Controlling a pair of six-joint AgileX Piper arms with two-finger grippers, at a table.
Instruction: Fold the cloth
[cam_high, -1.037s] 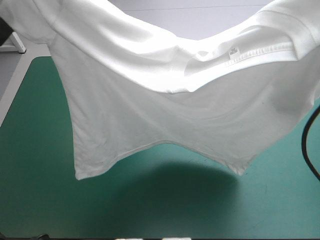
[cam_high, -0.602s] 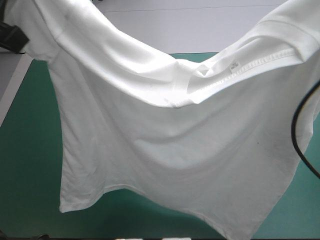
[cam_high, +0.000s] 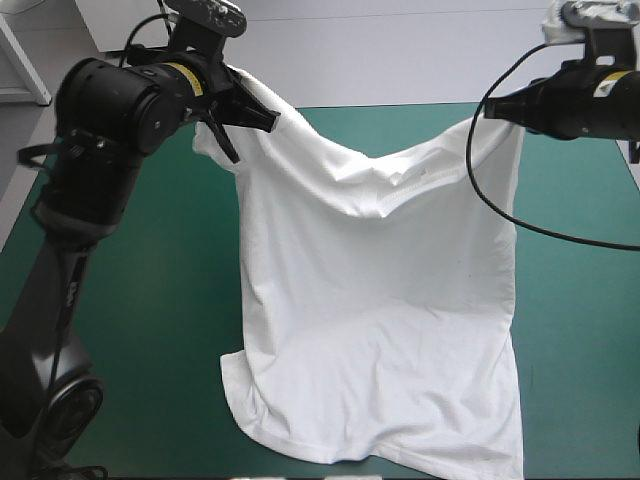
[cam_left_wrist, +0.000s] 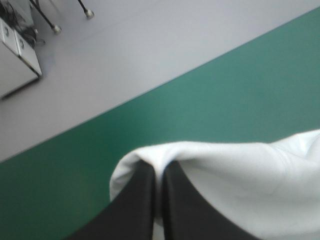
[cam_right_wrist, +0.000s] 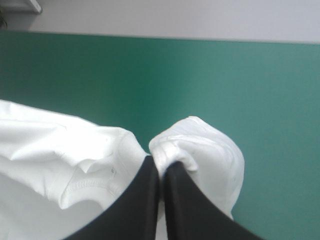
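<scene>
Two hands are gripping the T-shirt (cam_high: 380, 300): I am seeing the left hand (cam_high: 252, 117) and right hand (cam_high: 497, 107) pinched closed on its shoulders, its hem lying on the bench (cam_high: 150, 300).

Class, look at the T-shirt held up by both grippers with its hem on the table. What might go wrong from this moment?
1. The left gripper and right gripper each pinch only a small bunch of the T-shirt at a shoulder; it might slip out.
2. The hem corner on the left arm's side lies curled on the teal-green cover; laying it down may trap a crease.
</scene>
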